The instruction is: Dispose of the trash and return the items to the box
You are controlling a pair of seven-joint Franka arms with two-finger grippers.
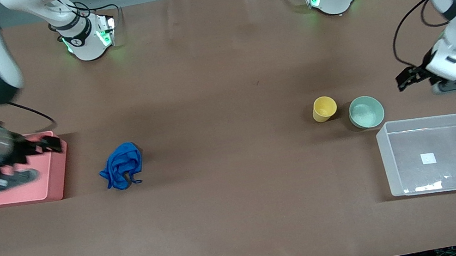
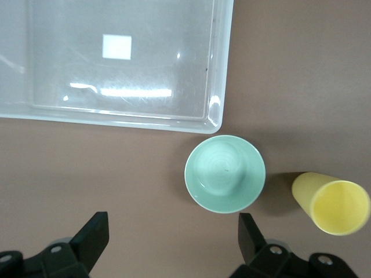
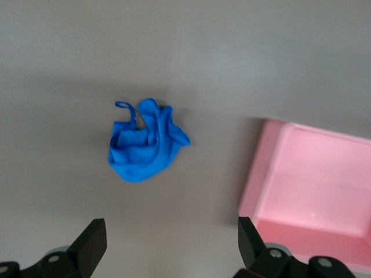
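Observation:
The bright blue rag (image 1: 122, 165) lies crumpled on the table beside the pink bin (image 1: 51, 178). It also shows in the right wrist view (image 3: 145, 145). The yellow cup (image 1: 324, 108) and the mint-green bowl (image 1: 366, 111) stand side by side, just farther from the front camera than the clear tub (image 1: 437, 119), which holds nothing. My right gripper (image 1: 51, 144) is open and empty over the pink bin's edge (image 3: 171, 243). My left gripper (image 1: 404, 82) is open and empty above the table beside the bowl (image 2: 174, 240). The left wrist view shows the bowl (image 2: 225, 174), the cup (image 2: 333, 204) and the tub (image 2: 116, 119).
The pink bin (image 3: 313, 185) sits at the right arm's end of the table. A white sticker (image 1: 428, 158) marks the tub's base. Both arm bases stand along the table's edge farthest from the front camera. Brown tabletop lies between the rag and the cup.

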